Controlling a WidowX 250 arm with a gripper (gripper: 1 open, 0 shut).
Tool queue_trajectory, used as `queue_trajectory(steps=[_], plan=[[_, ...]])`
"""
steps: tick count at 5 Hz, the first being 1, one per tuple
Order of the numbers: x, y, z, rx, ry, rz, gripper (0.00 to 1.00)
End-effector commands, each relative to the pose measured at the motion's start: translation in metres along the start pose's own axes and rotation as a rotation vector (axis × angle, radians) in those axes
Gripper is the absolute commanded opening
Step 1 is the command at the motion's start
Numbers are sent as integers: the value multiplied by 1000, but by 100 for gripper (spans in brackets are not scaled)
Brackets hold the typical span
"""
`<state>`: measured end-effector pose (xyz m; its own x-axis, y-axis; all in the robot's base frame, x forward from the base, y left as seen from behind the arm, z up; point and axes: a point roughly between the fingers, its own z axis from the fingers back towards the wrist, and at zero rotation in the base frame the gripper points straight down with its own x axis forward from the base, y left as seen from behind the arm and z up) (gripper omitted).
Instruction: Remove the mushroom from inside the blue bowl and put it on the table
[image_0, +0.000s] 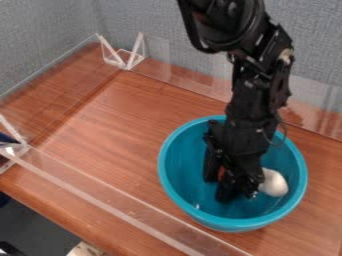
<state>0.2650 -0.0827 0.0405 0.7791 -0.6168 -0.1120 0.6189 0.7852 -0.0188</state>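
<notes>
The black hand (238, 182) is pointing straight down into the blue bowl (182, 166), which sits on the wooden desk (107, 110) near its front right corner. The mushroom (271, 184) lies in the bottom of the bowl, its pale stem poking out right beside the fingers. Honestly can't tell whether the fingers have closed on it or how wide they are.

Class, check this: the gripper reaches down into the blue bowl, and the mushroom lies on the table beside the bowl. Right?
Not quite. The camera view shows the mushroom inside the blue bowl, beside the gripper, not on the table. The gripper does reach down into the bowl.
</notes>
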Motion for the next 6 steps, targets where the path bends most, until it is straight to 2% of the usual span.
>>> queue_trajectory(steps=[1, 6], plan=[[4, -3, 21, 26, -63, -17, 0], [0, -6, 34, 38, -85, -47, 0]])
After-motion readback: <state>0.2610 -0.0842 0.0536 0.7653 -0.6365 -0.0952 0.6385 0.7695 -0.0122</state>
